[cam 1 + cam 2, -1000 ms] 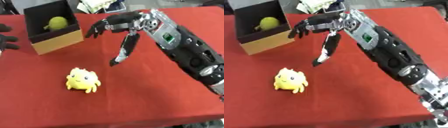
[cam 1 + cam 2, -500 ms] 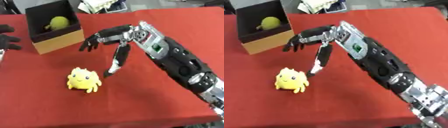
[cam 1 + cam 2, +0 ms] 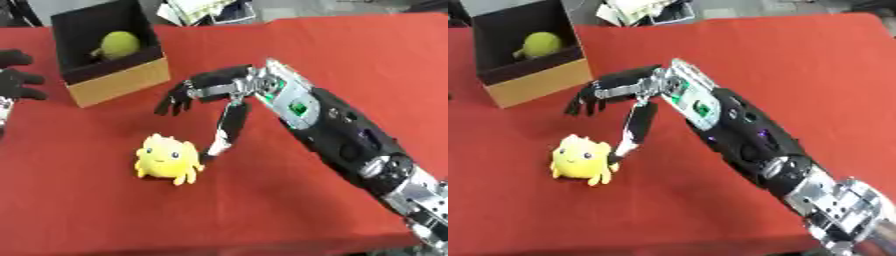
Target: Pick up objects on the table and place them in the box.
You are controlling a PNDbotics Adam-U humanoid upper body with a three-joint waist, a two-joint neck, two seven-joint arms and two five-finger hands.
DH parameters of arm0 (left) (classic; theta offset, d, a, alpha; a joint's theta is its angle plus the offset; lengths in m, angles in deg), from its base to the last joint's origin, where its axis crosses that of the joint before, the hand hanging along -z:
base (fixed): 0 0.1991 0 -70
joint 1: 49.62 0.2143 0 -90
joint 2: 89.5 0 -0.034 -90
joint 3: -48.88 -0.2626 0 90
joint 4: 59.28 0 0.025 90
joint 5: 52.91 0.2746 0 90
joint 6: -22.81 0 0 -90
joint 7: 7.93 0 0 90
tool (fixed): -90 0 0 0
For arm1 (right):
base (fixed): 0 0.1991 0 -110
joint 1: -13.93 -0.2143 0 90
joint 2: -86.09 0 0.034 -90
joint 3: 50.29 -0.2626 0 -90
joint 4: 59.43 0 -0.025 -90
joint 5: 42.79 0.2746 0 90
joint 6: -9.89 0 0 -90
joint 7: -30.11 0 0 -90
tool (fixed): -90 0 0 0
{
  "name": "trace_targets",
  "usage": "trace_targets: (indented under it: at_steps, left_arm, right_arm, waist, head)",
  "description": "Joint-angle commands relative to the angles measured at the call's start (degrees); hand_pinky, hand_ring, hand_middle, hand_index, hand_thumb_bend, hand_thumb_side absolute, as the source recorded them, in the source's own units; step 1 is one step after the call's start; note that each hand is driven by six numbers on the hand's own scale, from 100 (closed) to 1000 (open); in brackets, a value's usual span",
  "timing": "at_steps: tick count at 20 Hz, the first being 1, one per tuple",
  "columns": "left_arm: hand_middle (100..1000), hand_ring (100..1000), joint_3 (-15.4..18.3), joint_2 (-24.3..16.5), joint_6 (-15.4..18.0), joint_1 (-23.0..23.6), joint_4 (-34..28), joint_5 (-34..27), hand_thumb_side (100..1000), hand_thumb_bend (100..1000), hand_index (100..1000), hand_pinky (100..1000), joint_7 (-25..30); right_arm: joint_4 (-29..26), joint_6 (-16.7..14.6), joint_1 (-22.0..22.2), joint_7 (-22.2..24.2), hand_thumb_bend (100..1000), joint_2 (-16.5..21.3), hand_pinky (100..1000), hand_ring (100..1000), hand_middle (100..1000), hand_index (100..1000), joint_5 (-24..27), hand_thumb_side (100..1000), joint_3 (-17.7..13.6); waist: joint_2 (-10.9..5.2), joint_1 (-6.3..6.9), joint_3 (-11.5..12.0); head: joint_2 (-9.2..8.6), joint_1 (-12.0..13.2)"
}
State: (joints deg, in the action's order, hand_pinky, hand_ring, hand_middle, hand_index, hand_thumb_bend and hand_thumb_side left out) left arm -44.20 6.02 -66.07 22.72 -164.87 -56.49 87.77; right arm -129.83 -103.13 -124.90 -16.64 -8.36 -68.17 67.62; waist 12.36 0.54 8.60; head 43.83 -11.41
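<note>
I am finding no readable text, label, brand, number or sign on anything; papers (image 3: 203, 9) at the far table edge are showing nothing legible.

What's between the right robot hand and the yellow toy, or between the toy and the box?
Nothing visible. The right robot hand is open, its thumb tip right beside the toy. Only bare red tablecloth lies between the toy and the box, which already holds a yellow-green ball.
</note>
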Motion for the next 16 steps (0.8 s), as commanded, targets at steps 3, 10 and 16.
trace_targets:
  at_steps: [3, 10, 16]
  left_arm:
    - [722, 665, 0.0, -0.5, 0.1, -0.7, -0.5, 0.2, 584, 412, 791, 604, 0.2]
    - [724, 667, -0.1, -0.5, 0.1, -0.7, -0.4, 0.1, 585, 409, 792, 604, 0.3]
    - [725, 668, -0.1, -0.5, 0.0, -0.7, -0.4, 0.1, 584, 407, 792, 605, 0.4]
  right_arm:
    - [2.7, -2.4, -0.3, -0.3, 558, -2.0, 757, 801, 838, 929, -3.3, 309, -0.6]
    - [4.6, -4.3, 0.0, -1.8, 522, -3.7, 735, 752, 777, 871, -6.7, 272, -0.8]
    - [5.6, -5.4, -0.2, -8.4, 449, -3.9, 669, 610, 587, 696, -9.2, 194, -1.4]
  waist:
    - [-0.78, 0.06, 0.2]
    - [-0.97, 0.25, 0.3]
    - [-1.15, 0.4, 0.5]
  head:
    - [0.28, -0.1]
    - [0.28, -0.3]
    - [0.28, -0.3]
